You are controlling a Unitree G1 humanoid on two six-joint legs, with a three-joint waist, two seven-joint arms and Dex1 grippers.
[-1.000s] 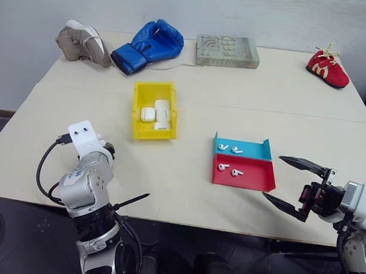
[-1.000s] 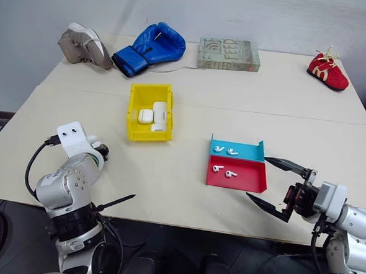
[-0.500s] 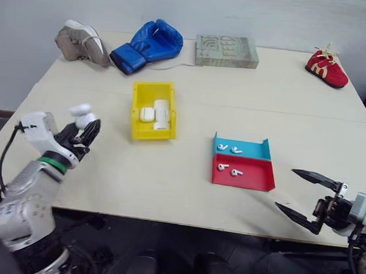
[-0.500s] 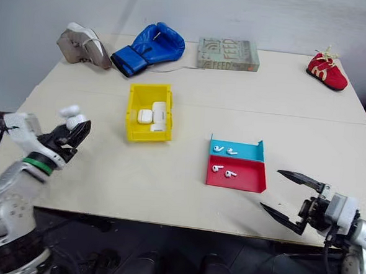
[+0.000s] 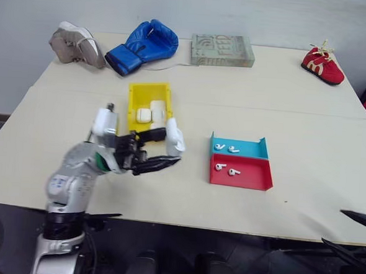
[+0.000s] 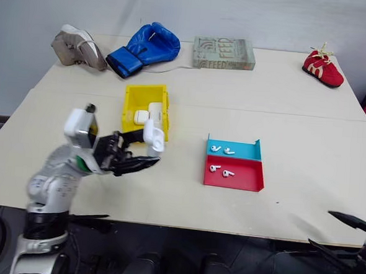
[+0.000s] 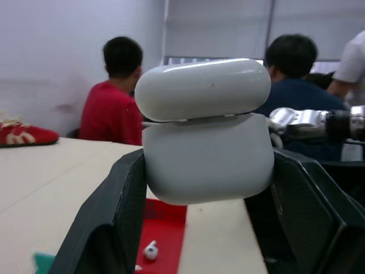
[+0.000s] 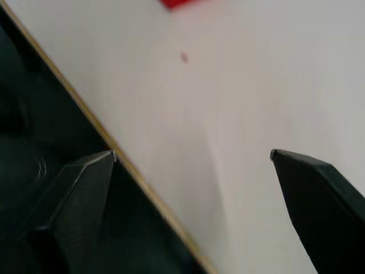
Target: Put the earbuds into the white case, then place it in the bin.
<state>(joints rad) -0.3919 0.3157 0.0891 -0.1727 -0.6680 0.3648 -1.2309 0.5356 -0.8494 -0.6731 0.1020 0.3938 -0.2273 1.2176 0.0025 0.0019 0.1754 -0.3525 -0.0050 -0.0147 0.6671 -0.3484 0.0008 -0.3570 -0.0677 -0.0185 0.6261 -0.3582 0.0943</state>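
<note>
My left gripper (image 5: 169, 148) is shut on the white case (image 5: 174, 138) and holds it above the table, just in front of the yellow bin (image 5: 135, 97). In the left wrist view the white case (image 7: 207, 129) sits between the two black fingers (image 7: 111, 222), its lid slightly ajar. Several earbuds lie in a tray: two in the blue half (image 5: 228, 148), two in the red half (image 5: 227, 169). My right gripper (image 6: 331, 232) is open, low beyond the table's front right edge, holding nothing.
Inside the bin lie a small white case (image 5: 144, 115) and a taller white box (image 5: 158, 110). A grey shoe (image 5: 75, 43), a blue boxing glove (image 5: 142, 45), a book (image 5: 222, 50) and a red shoe (image 5: 323, 65) line the far edge. People sit to the right of the table.
My left arm swung up from the table's front left to the middle, carrying the white case to the bin's front. My right gripper dropped to the front and right, past the table edge.
</note>
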